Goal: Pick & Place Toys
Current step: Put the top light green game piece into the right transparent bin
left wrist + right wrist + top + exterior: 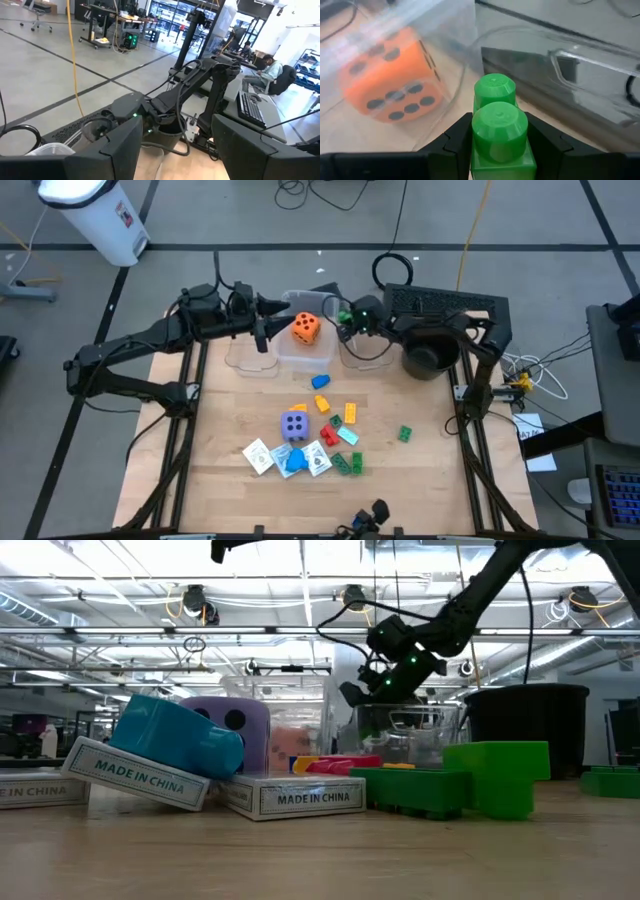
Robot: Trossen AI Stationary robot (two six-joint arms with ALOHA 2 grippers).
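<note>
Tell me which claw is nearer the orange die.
Right, though it's close. The right claw, holding a green brick, sits just beside the orange die; the left claw hangs open on the die's other side.

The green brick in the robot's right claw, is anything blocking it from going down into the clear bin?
Nothing visible blocks it. The right gripper holds the green brick at the rim of a clear bin. Only the orange die is near, and it sits apart in the neighbouring bin.
</note>
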